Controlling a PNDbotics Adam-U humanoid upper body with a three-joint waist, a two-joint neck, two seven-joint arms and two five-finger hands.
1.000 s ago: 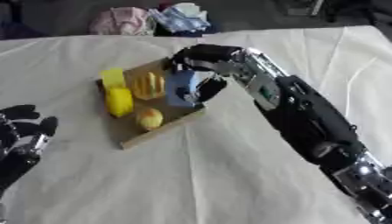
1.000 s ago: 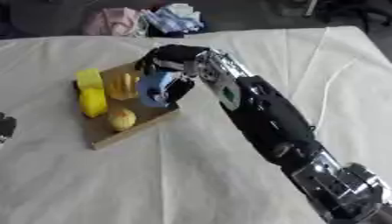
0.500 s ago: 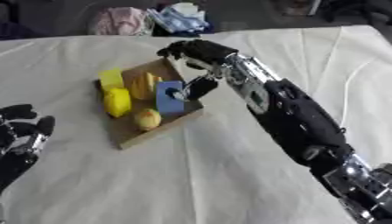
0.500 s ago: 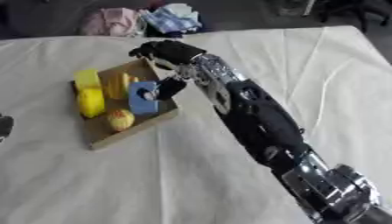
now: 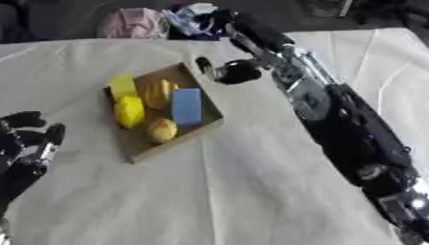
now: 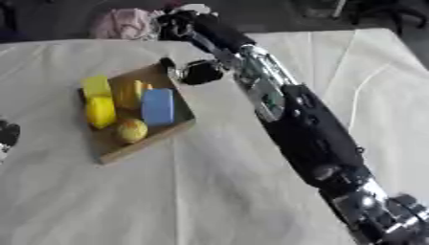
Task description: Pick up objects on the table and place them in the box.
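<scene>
A: Where's the box?

B: The box (image 5: 211, 116) sits on the cloth-covered table (image 5: 251, 191), turned askew. Everything else I'll place from it.

A: What's inside?

B: A blue block (image 5: 186, 106) lies along the box's right wall. Left of it, in the middle, is an orange-yellow piece (image 5: 157, 94); I can't make out what it is. Along the left wall are a yellow block (image 5: 121, 85) at the far end and a rounder yellow thing (image 5: 129, 111) just nearer. A small yellow fruit (image 5: 162, 129) rests near the box's near corner, touching the blue block's near end.

A: And the right hand?

B: The right hand (image 5: 224, 72) hovers just beyond the box's far right corner, over the cloth and outside the box. Its fingers look relaxed and apart, holding nothing. The arm runs back from it toward the lower right.

A: The left hand?

B: The left hand (image 5: 25, 143) rests well to the left of the box, at the edge of the view, fingers level and half curled, empty.

A: Anything past the box?

B: Bundles of pink cloth (image 5: 130, 24) and pale blue cloth (image 5: 191, 16) lie beyond the table's far edge.
</scene>
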